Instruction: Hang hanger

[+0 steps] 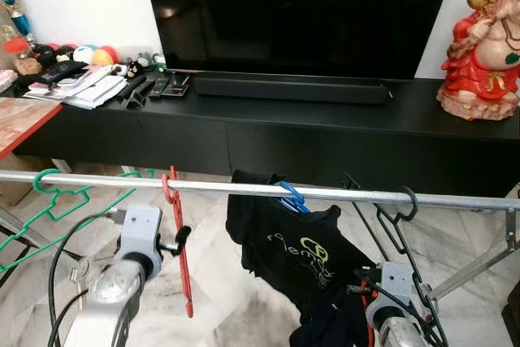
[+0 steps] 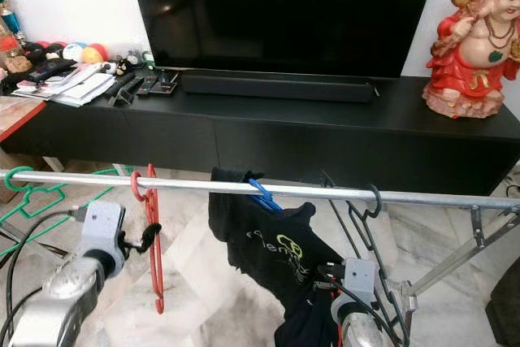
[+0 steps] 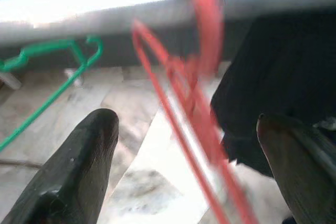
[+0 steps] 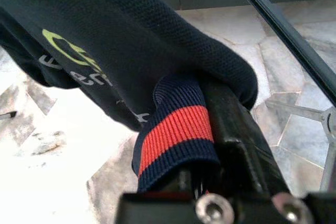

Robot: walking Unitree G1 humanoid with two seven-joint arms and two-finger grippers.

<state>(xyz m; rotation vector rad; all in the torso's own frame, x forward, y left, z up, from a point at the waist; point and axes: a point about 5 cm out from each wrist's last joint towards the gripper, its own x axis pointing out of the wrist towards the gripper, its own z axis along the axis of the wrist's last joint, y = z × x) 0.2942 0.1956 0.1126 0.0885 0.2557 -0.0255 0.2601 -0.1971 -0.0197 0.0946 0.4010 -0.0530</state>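
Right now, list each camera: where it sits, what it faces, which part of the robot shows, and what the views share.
Left eye and right eye: head, looking down at the rail, TV cabinet; both silver arms show.
Left wrist: faces the red hanger between open fingers.
Right wrist: along the right gripper, shut on the dark shirt, striped cuff.
Shared: red hanger, green hanger, shirt.

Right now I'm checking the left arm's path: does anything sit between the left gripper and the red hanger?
Nothing visible does. The red hanger already hooks over the rail, and the left gripper is open with the hanger's wires between its fingers.
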